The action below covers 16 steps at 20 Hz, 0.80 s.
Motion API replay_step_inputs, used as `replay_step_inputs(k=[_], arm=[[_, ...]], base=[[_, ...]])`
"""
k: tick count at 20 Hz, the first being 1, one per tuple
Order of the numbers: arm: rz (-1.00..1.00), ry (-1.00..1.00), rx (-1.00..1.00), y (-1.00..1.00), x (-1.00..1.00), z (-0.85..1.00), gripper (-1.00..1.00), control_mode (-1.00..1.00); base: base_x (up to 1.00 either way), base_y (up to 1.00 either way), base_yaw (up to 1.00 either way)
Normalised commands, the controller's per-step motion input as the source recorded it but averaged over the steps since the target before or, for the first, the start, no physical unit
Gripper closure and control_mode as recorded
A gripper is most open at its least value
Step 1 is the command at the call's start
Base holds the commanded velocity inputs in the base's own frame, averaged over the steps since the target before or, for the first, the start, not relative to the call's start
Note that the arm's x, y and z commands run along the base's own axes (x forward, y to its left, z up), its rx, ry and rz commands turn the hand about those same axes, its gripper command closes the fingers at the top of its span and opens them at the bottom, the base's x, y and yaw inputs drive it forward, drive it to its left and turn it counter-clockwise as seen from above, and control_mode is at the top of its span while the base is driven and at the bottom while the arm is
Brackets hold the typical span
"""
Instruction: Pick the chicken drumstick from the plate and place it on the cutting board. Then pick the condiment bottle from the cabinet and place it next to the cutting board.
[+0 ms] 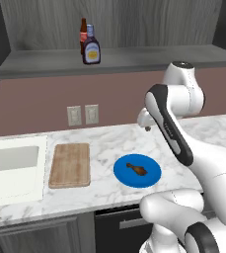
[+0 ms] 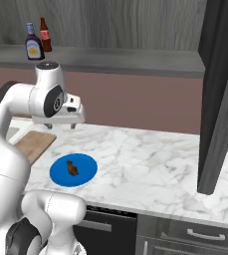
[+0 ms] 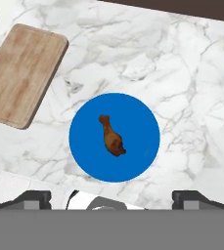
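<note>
The small brown chicken drumstick [image 1: 136,169] [image 2: 72,168] [image 3: 112,137] lies in the middle of the round blue plate [image 1: 122,174] [image 2: 88,170] [image 3: 143,132] on the marble counter. Left of the plate lies the wooden cutting board [image 1: 70,164] [image 2: 36,142] [image 3: 23,73], with nothing on it. My gripper [image 2: 60,125] [image 3: 112,197] hangs open well above the plate, pointing down, with nothing between its fingers. The squat dark condiment bottle [image 1: 91,47] [image 2: 34,45] stands upright on the grey cabinet shelf [image 1: 144,57] [image 2: 135,57].
A slim brown bottle with a red label [image 1: 83,33] [image 2: 45,35] stands just behind the condiment bottle. A white sink [image 1: 11,168] lies left of the board. Two wall outlets [image 1: 82,114] sit above the counter. A tall dark panel [image 2: 220,99] stands at the right.
</note>
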Motion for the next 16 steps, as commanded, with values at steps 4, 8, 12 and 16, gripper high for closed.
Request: replay_step_inputs(k=[4, 8, 12, 16], arm=[[0.07, 0.03, 0.00, 0.00, -0.12, -0.14, -1.00, -1.00], [0.07, 0.05, -0.01, 0.01, -0.05, -0.19, -1.00, -1.00], [0.06, 0.06, -0.02, 0.05, -0.01, -0.29, -1.00, -1.00], [0.06, 0.05, -0.03, 0.08, 0.00, -0.32, -1.00, -1.00]], base=[[0.00, 0.00, 0.00], [0.00, 0.00, 0.00], [0.00, 0.00, 0.00], [0.00, 0.00, 0.00]])
